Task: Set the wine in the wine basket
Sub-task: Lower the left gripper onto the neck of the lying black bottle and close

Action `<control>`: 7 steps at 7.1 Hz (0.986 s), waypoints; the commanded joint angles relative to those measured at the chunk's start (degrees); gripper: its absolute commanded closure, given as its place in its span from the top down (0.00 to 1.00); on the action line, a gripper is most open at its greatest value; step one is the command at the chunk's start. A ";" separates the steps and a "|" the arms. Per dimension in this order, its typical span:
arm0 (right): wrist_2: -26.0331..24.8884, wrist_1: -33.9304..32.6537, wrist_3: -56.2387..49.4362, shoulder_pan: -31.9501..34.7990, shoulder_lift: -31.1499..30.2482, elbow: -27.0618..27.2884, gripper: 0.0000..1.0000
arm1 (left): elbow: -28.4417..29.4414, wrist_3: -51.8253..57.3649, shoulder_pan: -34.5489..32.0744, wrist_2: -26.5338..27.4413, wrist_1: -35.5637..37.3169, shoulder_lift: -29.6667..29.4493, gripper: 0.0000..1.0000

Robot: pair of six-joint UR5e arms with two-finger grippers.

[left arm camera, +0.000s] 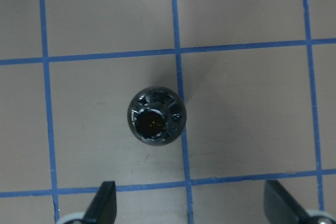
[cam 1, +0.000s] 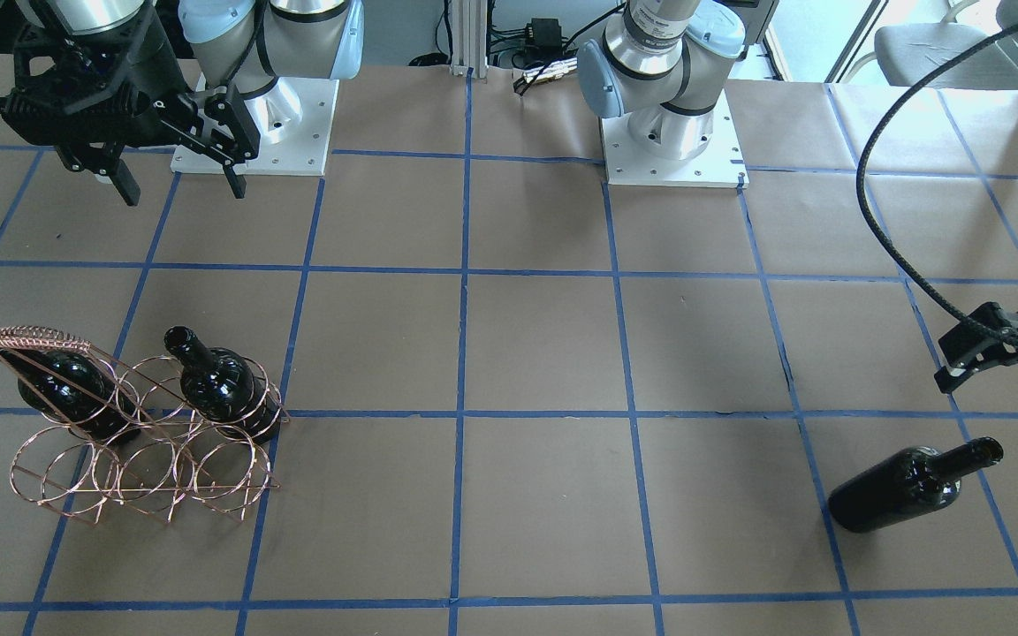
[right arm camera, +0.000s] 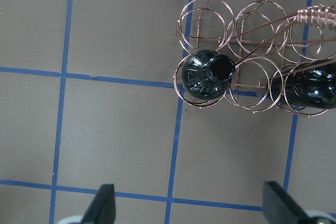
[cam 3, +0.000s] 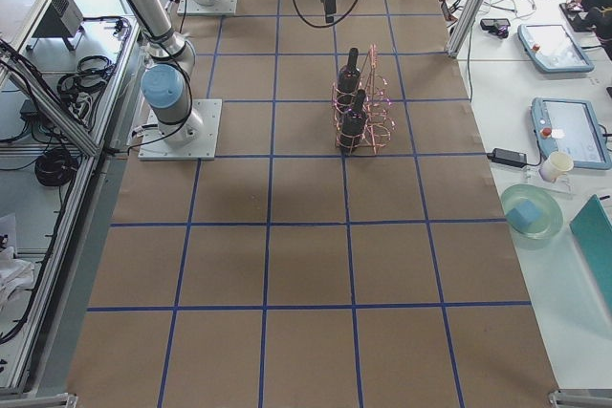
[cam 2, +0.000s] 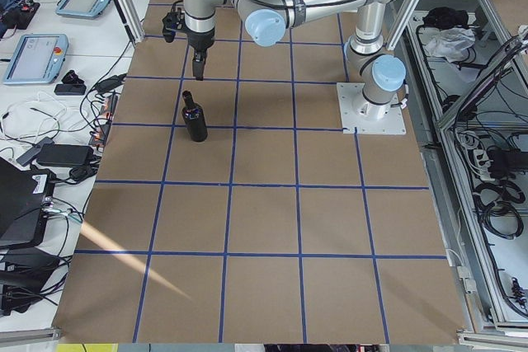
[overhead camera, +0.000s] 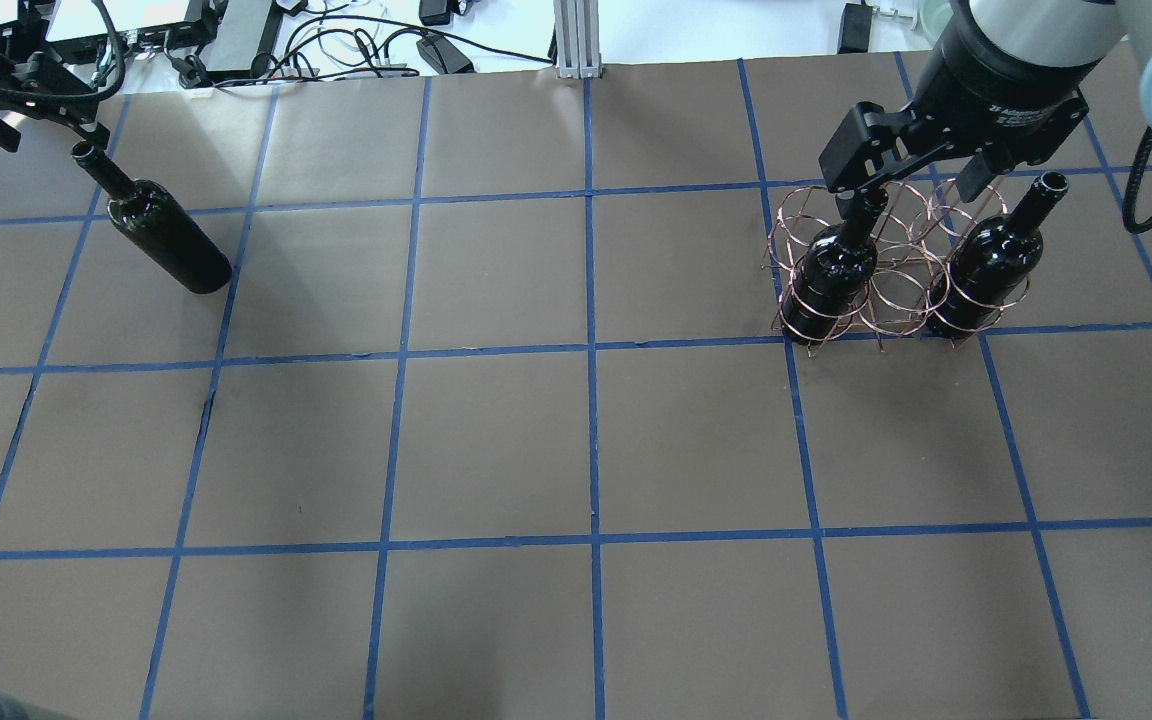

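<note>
Left gripper (left arm camera: pixel 190 195), wide open and empty, hovers off-centre over the upright glossy black glass wine bottle (left arm camera: pixel 155 120), well apart from the copper wire wine basket (cam 1: pixel 32 337); descending misaligned could topple it.

Black wine bottle (cam 1: pixel 911 488) standing alone, copper wire wine basket (cam 1: pixel 145 439) holding two bottles (cam 1: pixel 224 389)

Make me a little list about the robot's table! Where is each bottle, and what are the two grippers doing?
wine basket: copper wire, on the robot's right side
bottle by the handle: standing in an end ring
bottle at the other end: standing in an end ring
ring between them: empty
loose bottle: upright on the table, on the robot's left side
left gripper: open, above the loose bottle, not touching it
right gripper: open, holding nothing, raised near the wine basket
</note>
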 commanded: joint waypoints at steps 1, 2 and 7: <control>0.00 0.00 0.00 0.00 0.00 0.00 1.00 | 0.17 1.22 0.44 1.79 3.71 -3.81 1.00; 0.00 0.00 0.00 0.00 0.00 0.00 1.00 | 0.17 0.96 0.44 1.62 4.85 -5.13 1.00; -0.09 0.00 0.00 0.00 0.00 0.00 1.00 | 0.44 0.96 0.00 0.82 7.41 -8.39 0.87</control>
